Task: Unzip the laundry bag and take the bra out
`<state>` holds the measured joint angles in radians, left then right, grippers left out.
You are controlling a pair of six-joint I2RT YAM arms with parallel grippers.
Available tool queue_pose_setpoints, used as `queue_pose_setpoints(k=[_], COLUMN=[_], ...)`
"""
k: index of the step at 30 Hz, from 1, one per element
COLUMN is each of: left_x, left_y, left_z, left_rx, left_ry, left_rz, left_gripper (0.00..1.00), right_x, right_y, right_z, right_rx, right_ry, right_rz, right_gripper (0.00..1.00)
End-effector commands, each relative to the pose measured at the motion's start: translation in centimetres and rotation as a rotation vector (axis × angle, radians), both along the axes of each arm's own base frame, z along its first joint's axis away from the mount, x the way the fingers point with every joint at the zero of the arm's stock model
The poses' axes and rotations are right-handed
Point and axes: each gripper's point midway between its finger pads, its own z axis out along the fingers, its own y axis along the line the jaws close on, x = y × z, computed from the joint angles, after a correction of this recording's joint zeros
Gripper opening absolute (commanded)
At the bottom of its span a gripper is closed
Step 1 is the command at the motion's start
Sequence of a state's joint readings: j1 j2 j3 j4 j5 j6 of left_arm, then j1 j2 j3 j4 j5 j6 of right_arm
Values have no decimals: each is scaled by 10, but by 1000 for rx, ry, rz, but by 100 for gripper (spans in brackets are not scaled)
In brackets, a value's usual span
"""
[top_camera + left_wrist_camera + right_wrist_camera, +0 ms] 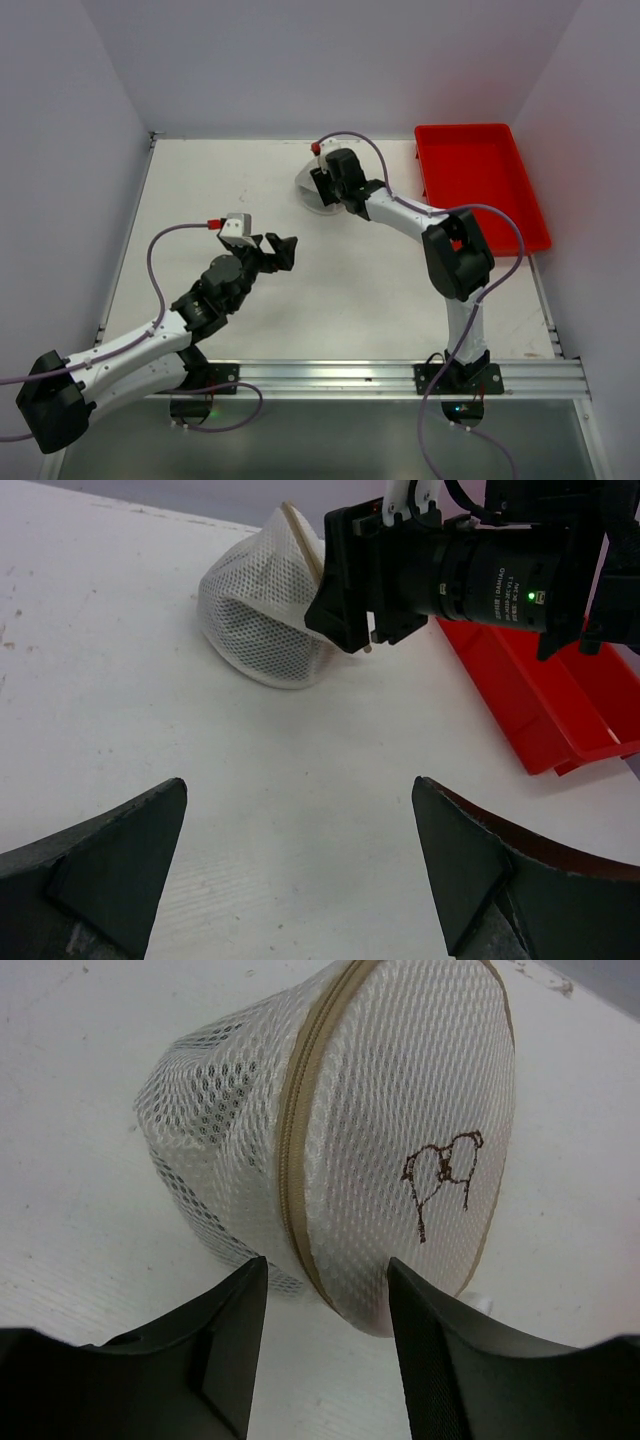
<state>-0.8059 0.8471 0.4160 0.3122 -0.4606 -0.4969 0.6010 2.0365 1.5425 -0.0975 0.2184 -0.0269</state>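
The white table [230, 180] carries the whole job, with the red tray [470, 127] at its far right corner, just beside the work and probably the drop-off place. The right arm [455, 255] reaches to the far middle of the table, while the left arm [150, 340] hangs back on the near left, well apart, so the two do not crowd each other. The left gripper [300, 790] is spread wide and holds nothing, pointed at the bag as if waiting to steady it. The laundry bag [380, 1130] lies tipped on its side on the table, its round lid [430, 1060] facing the right wrist camera (handy, since that exposes the seam). The right gripper [327, 1265] straddles the bag's lower rim, one finger on each side and the jaws partly apart. Whether it already pinches the rim cannot be told. The tan zipper [295, 1140] runs around the lid and looks fully done up, with its pull not in sight. A small brown print [440, 1175] marks the lid. The bra is not plainly visible, and judging by the darker shading behind the mesh, it is inside.
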Motion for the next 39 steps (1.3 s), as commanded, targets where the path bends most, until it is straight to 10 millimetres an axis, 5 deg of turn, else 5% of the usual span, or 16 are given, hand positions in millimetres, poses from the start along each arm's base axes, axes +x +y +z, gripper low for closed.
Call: queue_pose_setpoints(k=[1, 8, 12, 18, 24, 29, 35, 39], left_x=[3, 4, 3, 4, 5, 8, 12, 11], left_y=[8, 9, 7, 6, 7, 8, 28, 32], left_z=[11, 10, 11, 10, 9, 5, 2, 3], left_rx=[-40, -37, -37, -32, -28, -12, 2, -7], left_ry=[-33, -30, -29, -27, -27, -21, -9, -12], left_rz=[53, 58, 51, 48, 56, 72, 183, 196], left_gripper=[98, 99, 99, 99, 99, 98, 98, 98], right_x=[10, 18, 21, 27, 19, -16, -94, -118], right_y=[-5, -23, -27, -24, -22, -7, 40, 57], right_z=[17, 20, 17, 2, 1, 45, 53, 65], right_rx=[-3, -65, -95, -113, -68, 91, 172, 275], right_ry=[-67, -110, -117, -107, -97, -93, -45, 16], right_rz=[-33, -121, -141, -130, -130, -92, -30, -89], right_gripper=[52, 42, 52, 53, 26, 16, 18, 26])
